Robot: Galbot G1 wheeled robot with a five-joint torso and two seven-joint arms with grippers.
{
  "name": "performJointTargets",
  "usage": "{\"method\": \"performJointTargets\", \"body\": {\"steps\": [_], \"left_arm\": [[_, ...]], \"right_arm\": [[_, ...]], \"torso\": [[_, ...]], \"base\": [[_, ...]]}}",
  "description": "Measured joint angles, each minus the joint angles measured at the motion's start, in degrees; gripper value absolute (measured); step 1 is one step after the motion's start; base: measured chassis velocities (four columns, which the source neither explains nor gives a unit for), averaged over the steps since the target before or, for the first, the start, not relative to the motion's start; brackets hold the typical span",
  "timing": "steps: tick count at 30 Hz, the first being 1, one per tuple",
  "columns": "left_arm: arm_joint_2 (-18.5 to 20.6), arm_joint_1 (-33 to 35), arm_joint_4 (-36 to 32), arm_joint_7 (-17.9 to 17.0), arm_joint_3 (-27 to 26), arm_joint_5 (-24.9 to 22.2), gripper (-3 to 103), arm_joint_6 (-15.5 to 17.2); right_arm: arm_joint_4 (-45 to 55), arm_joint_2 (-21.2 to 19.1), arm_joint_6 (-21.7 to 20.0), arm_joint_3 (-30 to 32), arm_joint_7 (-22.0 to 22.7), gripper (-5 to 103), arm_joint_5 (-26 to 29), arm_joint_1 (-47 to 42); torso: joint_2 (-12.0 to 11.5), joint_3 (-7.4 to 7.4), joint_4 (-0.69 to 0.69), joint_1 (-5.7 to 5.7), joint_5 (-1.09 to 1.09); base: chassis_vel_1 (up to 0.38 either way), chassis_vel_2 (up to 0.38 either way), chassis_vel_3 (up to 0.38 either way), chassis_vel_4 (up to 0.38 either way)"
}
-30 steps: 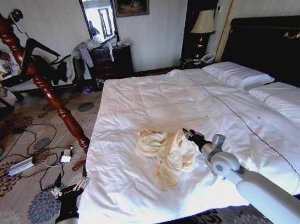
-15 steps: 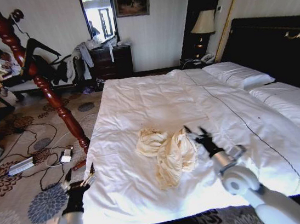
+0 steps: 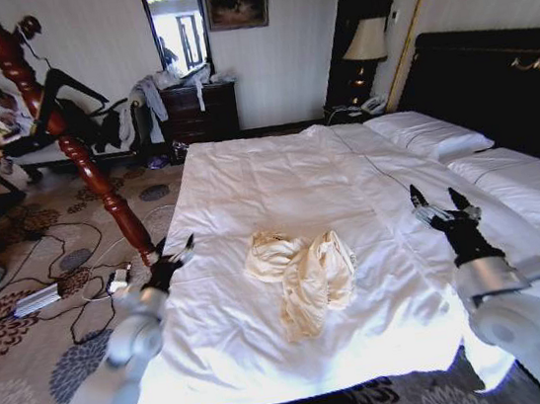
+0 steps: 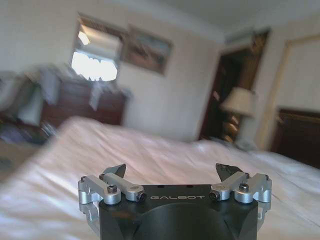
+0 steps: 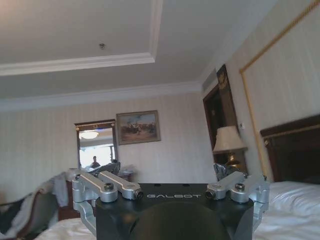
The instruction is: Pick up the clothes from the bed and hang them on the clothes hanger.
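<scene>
Pulled back from shirt: right gripper now off to its right over bed, left gripper at bed's left edge. Both jaws spread, empty. Shirt crumpled mid-bed, ungrasped; pick likely pending.

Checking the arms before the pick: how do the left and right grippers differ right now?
The left gripper hangs at the bed's left edge, partly over the carpet; the right gripper hangs over the duvet, on the pillow side. The left wrist view looks low across the bed; the right wrist view tilts up at the ceiling. Both are open, empty, and flank the shirt without touching it.
</scene>
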Motion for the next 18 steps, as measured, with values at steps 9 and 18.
{"method": "performJointTargets", "body": {"steps": [9, 18], "left_arm": [[-7.68, -14.62, 7.5, -2.82, 20.5, 0.35, 100, 5.29], [-15.76, -15.66, 17.79, 0.23, 33.44, 12.65, 100, 1.27]], "right_arm": [[1.39, 5.47, 0.15, 1.76, -0.12, 100, -4.01, -2.6], [0.55, 7.59, -0.52, 0.96, 1.02, 100, -4.34, -1.75]], "torso": [[0.0, 0.0, 0.03, 0.0, 0.03], [0.0, 0.0, 0.05, -0.01, 0.02]], "base": [[0.0, 0.0, 0.0, 0.0], [0.0, 0.0, 0.0, 0.0]]}}
